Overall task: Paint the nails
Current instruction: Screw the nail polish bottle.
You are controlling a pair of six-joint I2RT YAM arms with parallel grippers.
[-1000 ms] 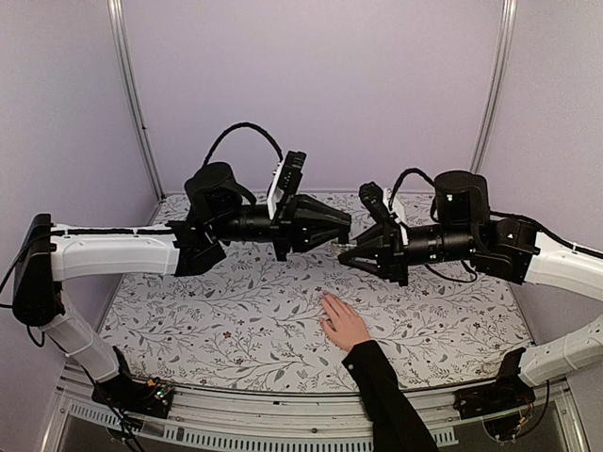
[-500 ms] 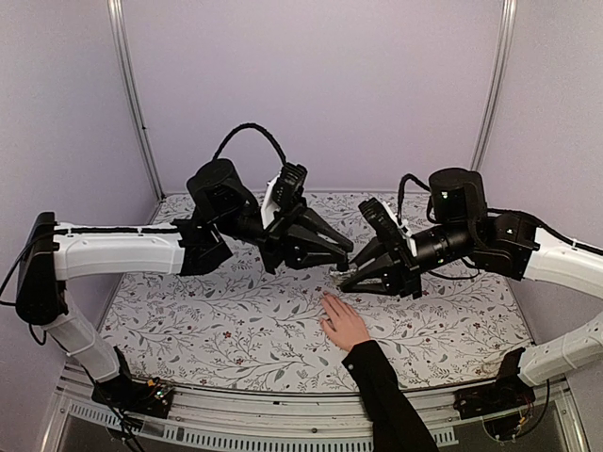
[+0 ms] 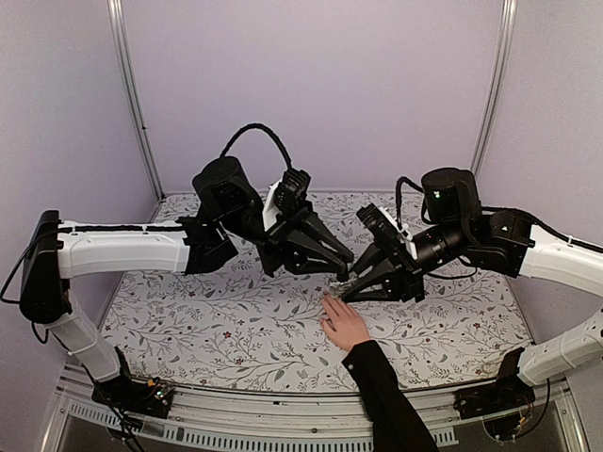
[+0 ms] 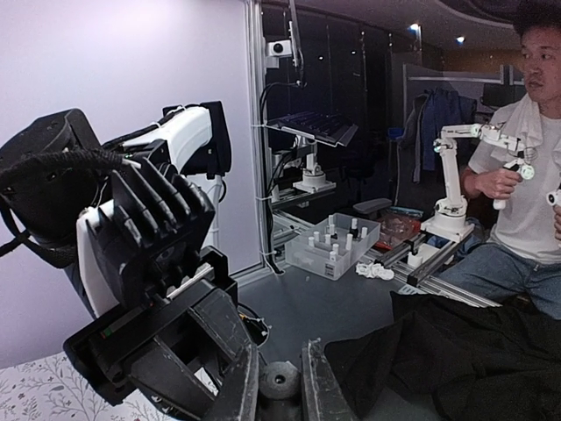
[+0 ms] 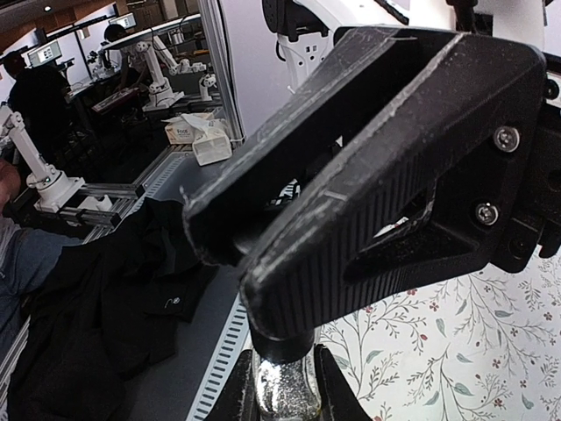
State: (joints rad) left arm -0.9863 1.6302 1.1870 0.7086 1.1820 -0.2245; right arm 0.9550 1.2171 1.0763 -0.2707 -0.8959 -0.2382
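Nails [image 3: 327, 301] now nearer: left end effector [image 3: 345, 267] clamping cap [image 4: 279, 381], right end effector [image 3: 347, 292] clamping bottle [image 5: 282, 390], both shifted toward the hand.

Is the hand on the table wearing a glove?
No, the hand is bare skin, with only a black sleeve covering the arm from the wrist.

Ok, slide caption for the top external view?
The left gripper and right gripper meet on a small bottle near a hand lying on the floral table.
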